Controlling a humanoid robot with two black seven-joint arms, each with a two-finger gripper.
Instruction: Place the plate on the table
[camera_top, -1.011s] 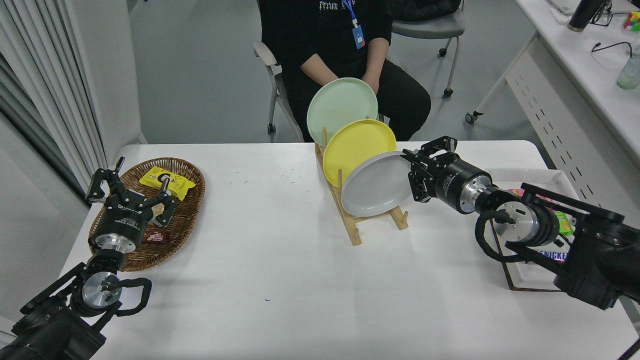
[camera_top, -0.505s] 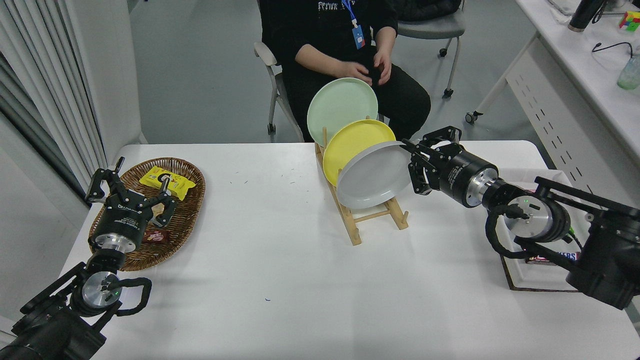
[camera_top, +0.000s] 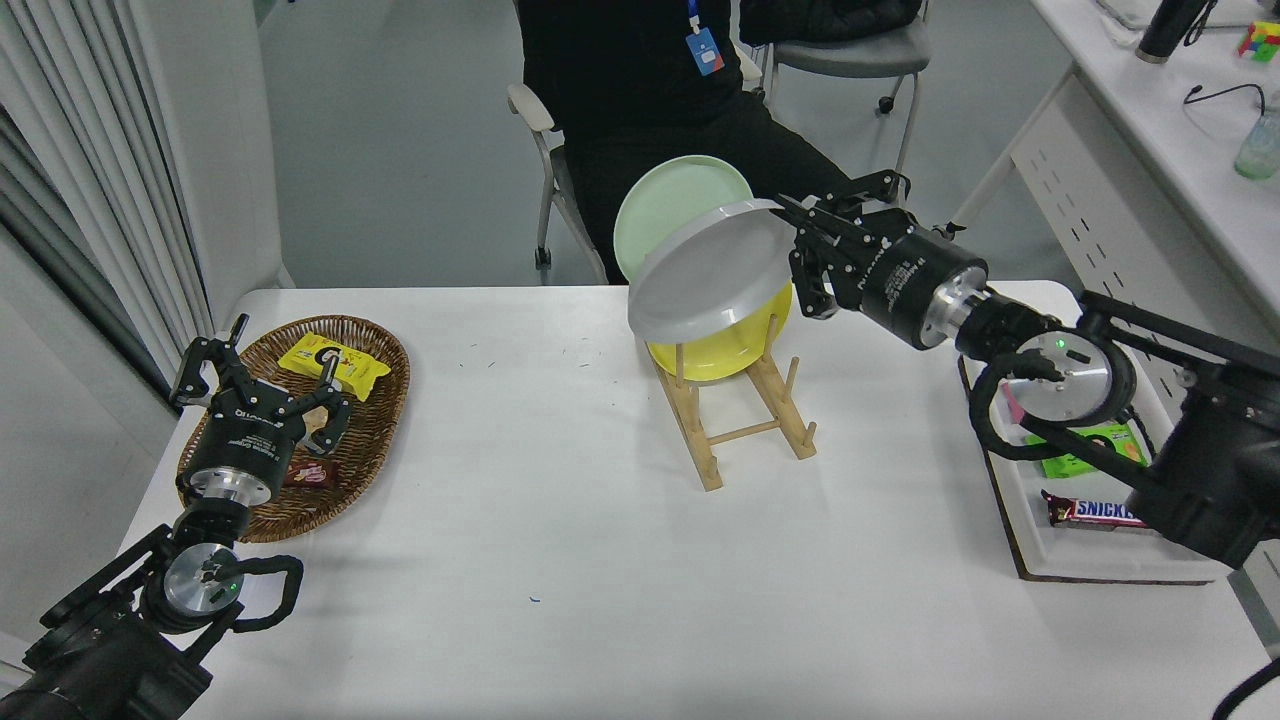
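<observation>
My right tool (camera_top: 797, 252) grips the grey plate (camera_top: 705, 272) by its rim, clear of the rack (camera_top: 735, 415) at upper centre; setting it on the white surface (camera_top: 560, 520) remains.

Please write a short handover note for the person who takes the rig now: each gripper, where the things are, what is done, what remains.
Right gripper: shut on the grey plate, holding its right rim, tilted, above the wooden rack.
Left gripper: open, parked over the wicker basket.
Yellow plate and mint green plate are in the rack.
Done: grey plate is out of the rack.
Left: set it flat on the table, then release.
</observation>
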